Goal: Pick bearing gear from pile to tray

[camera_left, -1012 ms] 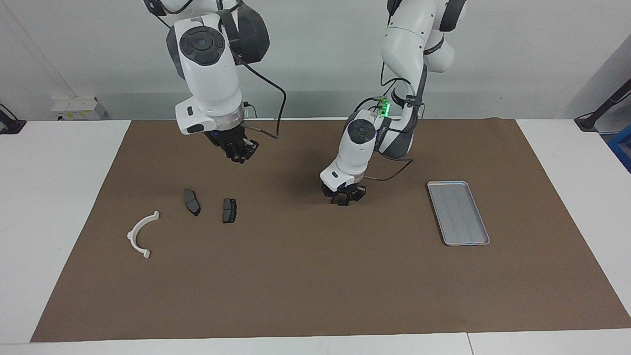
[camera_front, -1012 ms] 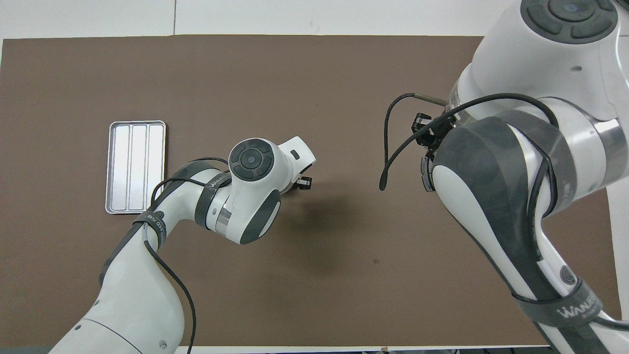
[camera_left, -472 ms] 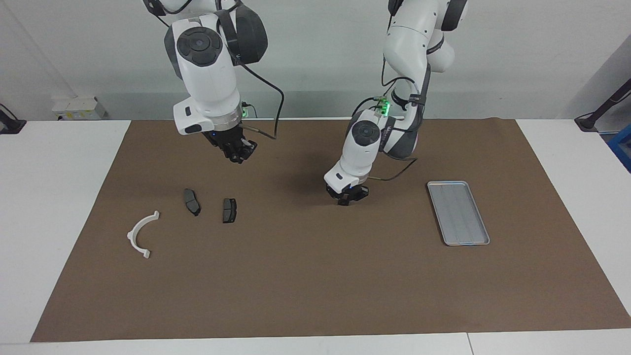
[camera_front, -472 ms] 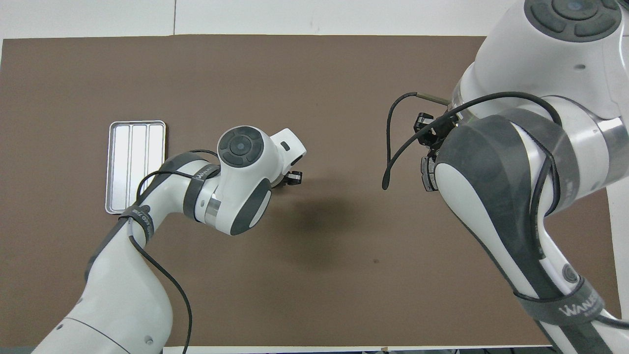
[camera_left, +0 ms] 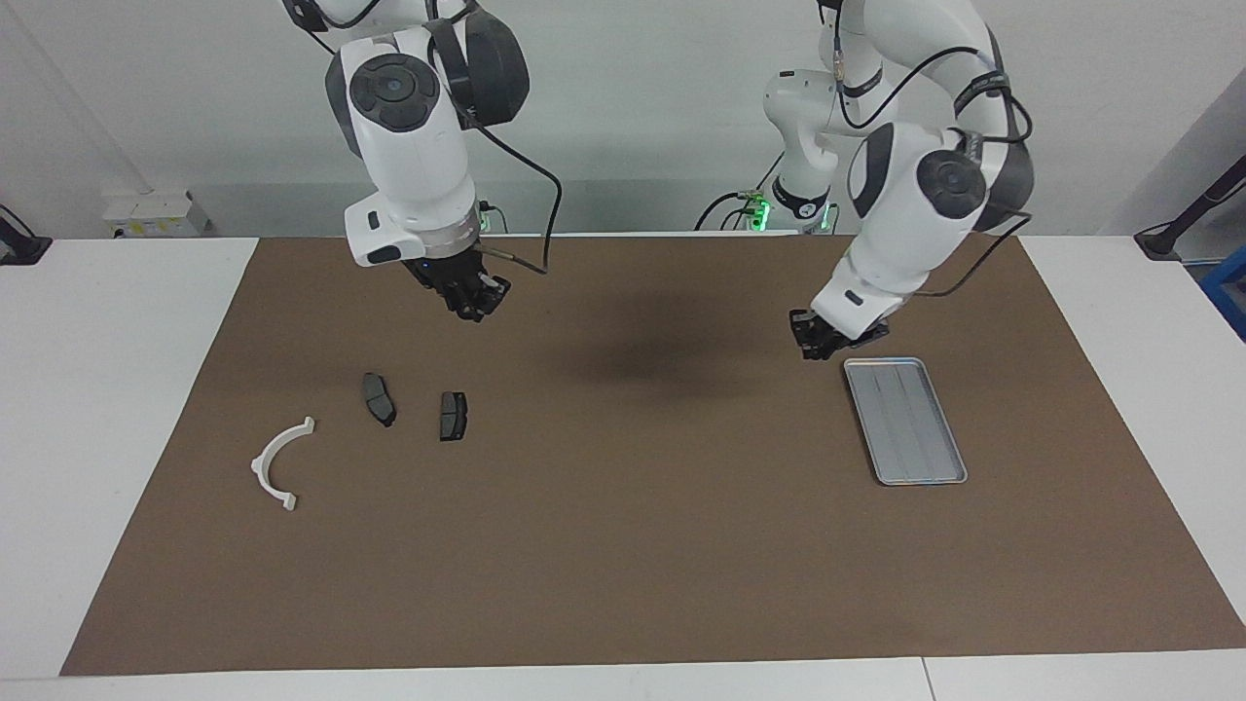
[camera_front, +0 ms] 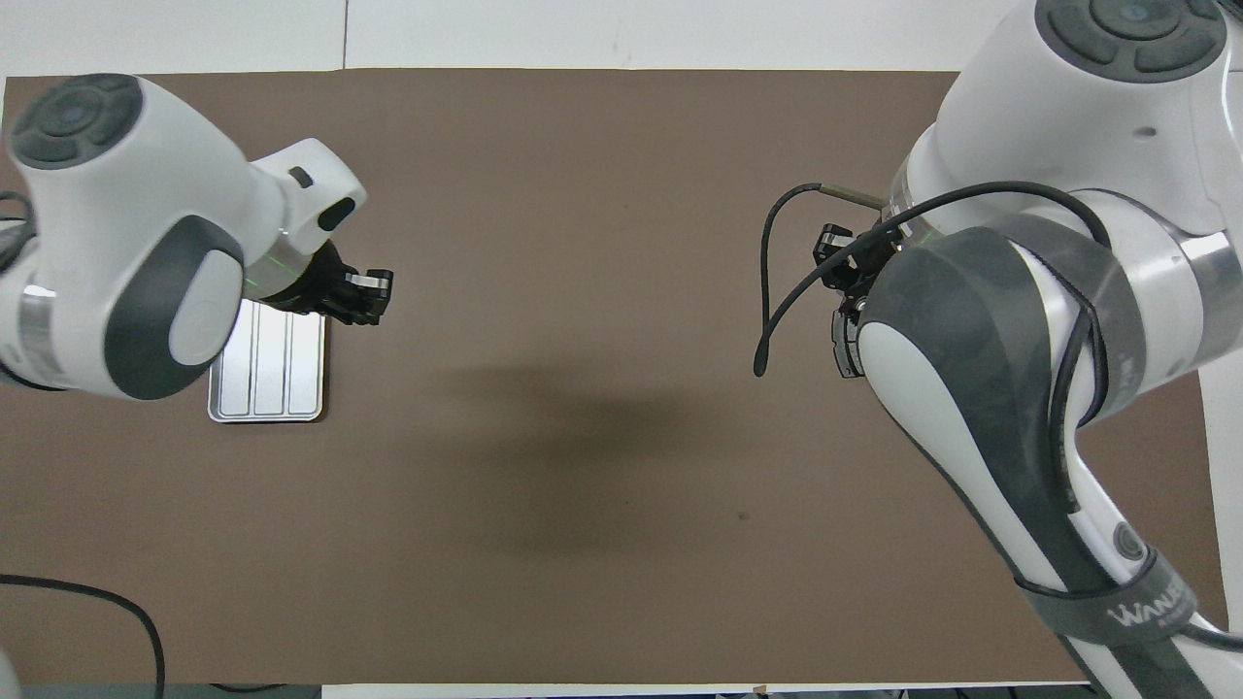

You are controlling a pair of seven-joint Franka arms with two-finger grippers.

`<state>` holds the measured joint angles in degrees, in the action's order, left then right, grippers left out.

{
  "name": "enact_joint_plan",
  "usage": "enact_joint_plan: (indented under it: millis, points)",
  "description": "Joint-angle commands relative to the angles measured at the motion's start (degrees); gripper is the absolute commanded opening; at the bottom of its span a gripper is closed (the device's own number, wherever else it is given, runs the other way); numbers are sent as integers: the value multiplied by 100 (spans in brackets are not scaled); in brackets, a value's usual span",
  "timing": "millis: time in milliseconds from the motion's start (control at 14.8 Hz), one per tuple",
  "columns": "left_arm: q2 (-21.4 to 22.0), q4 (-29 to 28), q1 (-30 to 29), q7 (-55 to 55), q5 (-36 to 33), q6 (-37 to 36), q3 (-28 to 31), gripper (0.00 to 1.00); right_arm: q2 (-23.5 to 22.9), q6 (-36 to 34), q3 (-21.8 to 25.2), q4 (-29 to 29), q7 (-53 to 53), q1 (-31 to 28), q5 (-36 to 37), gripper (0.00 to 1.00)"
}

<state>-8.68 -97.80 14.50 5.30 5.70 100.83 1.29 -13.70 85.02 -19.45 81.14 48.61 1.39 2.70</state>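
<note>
1. Facing view: the left gripper (camera_left: 816,343) hangs raised over the mat (camera_left: 623,545) just beside the tray's (camera_left: 905,421) corner, fingers a little apart; whether it pinches anything cannot be told.
2. The right gripper (camera_left: 474,300) waits over the mat, fingers' state unclear.
3. The tray is silver, ribbed, rimmed.
4. The pads (camera_left: 378,398) and bracket (camera_left: 277,464) lie toward the right arm's end.

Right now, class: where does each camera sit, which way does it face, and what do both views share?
Facing view: high across the table, facing the robots; both arms, left tool, right tool, white half-ring plastic bracket, two dark grey brake pads.
Overhead view: above the robots' end, looking steeply down; both arms enter from below.
Shared: small rectangular silver-grey metal tray, brown mat.
</note>
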Motion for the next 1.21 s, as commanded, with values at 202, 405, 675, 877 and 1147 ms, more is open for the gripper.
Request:
enact_joint_plan:
  millis: [202,405,675,877,1147]
  points:
    - [269,-957,-746,-1083,-191,742,-32,0,-132,917,-15,156,2280,1071,-411,0]
    - [533,-1819,-738,-1145,-192,1604,-23,0,-650,1682,-15,218,3214,1732,-306,0]
    - [534,-2199,-860,-1469,-201,2037,-23,0,-1090,2597,3,516,3401,1979,-104,0]
    - [525,-2304,-1159,-1874,-279,2177,-23,0,-1712,3018,3,464,3873,2286,597,0]
    - [507,-2568,-1230,-2016,-385,2617,-23,0,-2224,3696,11,508,4122,2331,978,0]
